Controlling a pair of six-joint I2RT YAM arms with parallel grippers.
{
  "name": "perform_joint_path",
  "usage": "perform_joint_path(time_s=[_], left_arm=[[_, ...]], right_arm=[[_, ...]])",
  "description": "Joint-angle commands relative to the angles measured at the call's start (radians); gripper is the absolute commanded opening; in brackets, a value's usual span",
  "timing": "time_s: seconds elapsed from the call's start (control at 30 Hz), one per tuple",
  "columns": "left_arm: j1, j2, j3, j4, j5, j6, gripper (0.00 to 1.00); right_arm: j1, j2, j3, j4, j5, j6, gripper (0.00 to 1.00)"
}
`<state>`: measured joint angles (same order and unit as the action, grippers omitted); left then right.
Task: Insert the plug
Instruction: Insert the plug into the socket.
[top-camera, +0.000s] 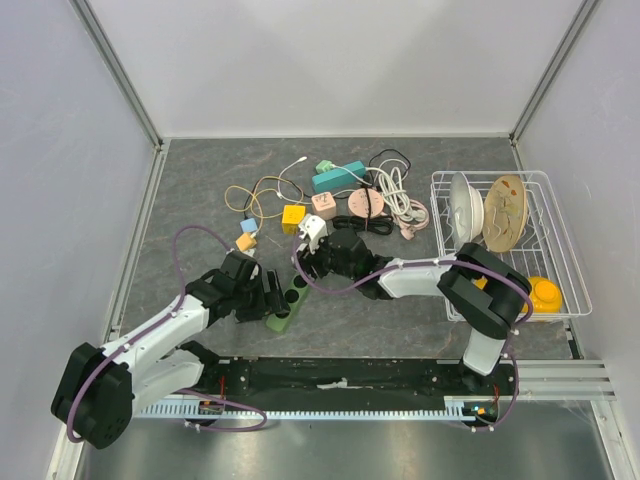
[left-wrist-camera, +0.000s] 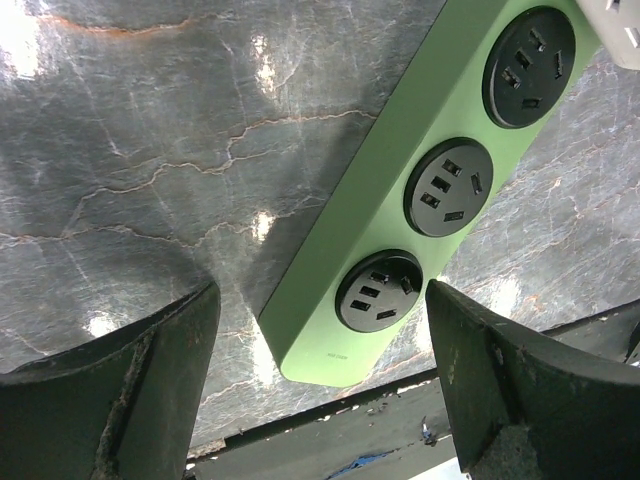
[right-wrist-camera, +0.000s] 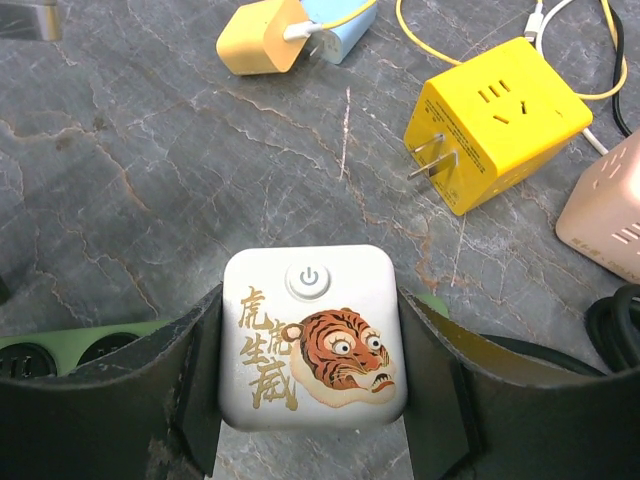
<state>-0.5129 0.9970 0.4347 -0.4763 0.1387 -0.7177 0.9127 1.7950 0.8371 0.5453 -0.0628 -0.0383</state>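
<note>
Right pincer (right-wrist-camera: 312, 352) clamped on white tiger-print plug cube (right-wrist-camera: 312, 335), one finger on each side face. Cube sits at far end of green power strip (left-wrist-camera: 400, 200) on grey bench (right-wrist-camera: 150, 180); seated or not, cannot tell. Left pincer (left-wrist-camera: 320, 330) apart, fingers flanking strip's near end. Yellow cube adapter (right-wrist-camera: 498, 120) lies beyond plug, prongs sideways.

I'm working in a lab test cell: white panels (top-camera: 330, 60) on aluminium posts (top-camera: 118, 70) wall the table (top-camera: 200, 180) from nine through three o'clock, mounting rail (top-camera: 350, 378) at six.
</note>
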Motion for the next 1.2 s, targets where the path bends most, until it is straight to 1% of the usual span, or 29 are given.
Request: perform_joint_path(time_s=[0.0, 0.17, 0.27, 0.4, 0.57, 0.7, 0.77, 0.87, 0.93, 1.0, 1.03, 1.07, 1.13, 1.17], left_arm=[[-0.006, 0.002, -0.001, 0.008, -0.004, 0.000, 0.90], [-0.006, -0.026, -0.019, 0.010, -0.013, -0.012, 0.90], [-0.007, -0.041, -0.025, 0.010, -0.021, -0.020, 0.90], [-0.006, -0.055, -0.030, 0.010, -0.024, -0.025, 0.90], [-0.006, -0.038, -0.025, 0.011, -0.016, -0.019, 0.90], [-0.006, -0.037, -0.019, 0.011, -0.010, -0.012, 0.90], [-0.006, -0.044, -0.019, 0.011, -0.010, -0.012, 0.90], [-0.006, -0.073, -0.013, 0.001, -0.014, -0.015, 0.90], [-0.006, -0.099, -0.004, -0.007, -0.017, -0.014, 0.90], [-0.006, -0.118, 0.010, -0.021, -0.028, -0.008, 0.91], [-0.006, -0.133, 0.013, -0.025, -0.039, -0.005, 0.92], [-0.006, -0.142, 0.019, -0.030, -0.040, -0.002, 0.92], [-0.006, -0.156, 0.036, -0.045, -0.053, 0.007, 0.93], [-0.006, -0.170, 0.044, -0.051, -0.056, 0.011, 0.93]], right_arm=[[0.055, 0.148, -0.049, -0.495, -0.011, 0.081, 0.00], [0.071, 0.181, -0.088, -0.466, -0.020, 0.126, 0.00], [0.086, 0.178, -0.151, -0.407, -0.025, 0.178, 0.00], [0.103, 0.182, -0.260, -0.260, -0.029, 0.267, 0.00], [0.129, 0.248, -0.256, -0.228, -0.009, 0.307, 0.00], [0.138, 0.305, -0.292, -0.144, -0.002, 0.357, 0.00], [0.150, 0.307, -0.303, -0.124, 0.001, 0.373, 0.00], [0.166, 0.304, -0.306, -0.131, -0.002, 0.371, 0.00], [0.178, 0.267, -0.297, -0.151, 0.001, 0.364, 0.00], [0.184, 0.212, -0.254, -0.232, 0.014, 0.336, 0.00], [0.190, 0.193, -0.233, -0.264, 0.018, 0.324, 0.07], [0.189, 0.175, -0.189, -0.325, 0.032, 0.312, 0.26], [0.189, 0.124, -0.138, -0.384, 0.052, 0.278, 0.48], [0.190, 0.110, -0.091, -0.431, 0.058, 0.272, 0.65]])
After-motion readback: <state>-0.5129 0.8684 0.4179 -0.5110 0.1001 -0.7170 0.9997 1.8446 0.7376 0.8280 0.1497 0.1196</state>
